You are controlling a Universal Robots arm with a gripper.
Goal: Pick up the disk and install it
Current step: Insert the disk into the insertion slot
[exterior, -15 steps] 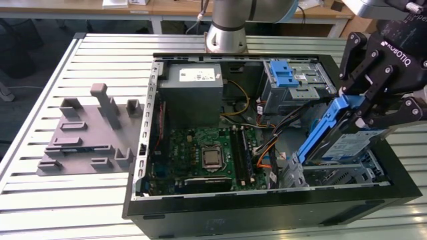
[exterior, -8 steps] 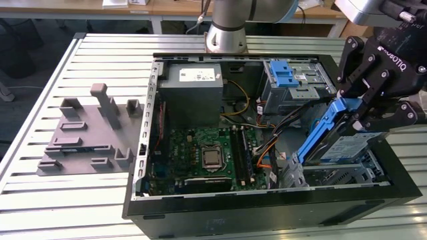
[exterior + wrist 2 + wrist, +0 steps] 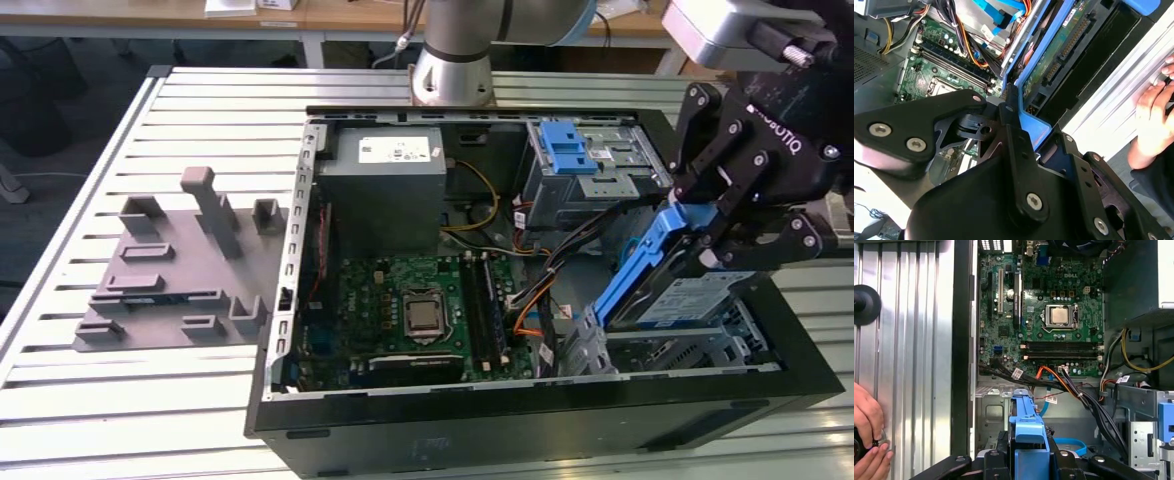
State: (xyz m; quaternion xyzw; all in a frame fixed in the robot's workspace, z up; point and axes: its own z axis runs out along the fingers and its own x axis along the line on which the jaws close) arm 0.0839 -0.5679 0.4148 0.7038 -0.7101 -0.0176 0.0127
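Disk (image 3: pixel 1028 437) gripped; mobo (image 3: pixel 1039 315) beyond; hand (image 3: pixel 868 432) over table (image 3: pixel 914 340).

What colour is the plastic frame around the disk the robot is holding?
Blue. It shows best in the exterior view, edging the silver disk.

Not much here I can actually spell out, tbh. There's white lettering on the gripper (image 3: pixel 717 252) body, well apart from the CPU socket (image 3: pixel 423 312). The power supply box (image 3: pixel 380 205) near the socket has a printed white sticker (image 3: pixel 400 152). There's a white logo (image 3: pixel 1081 277) on the motherboard (image 3: pixel 1004 340) just beside the socket, and small print on the disk (image 3: pixel 687 300) label.
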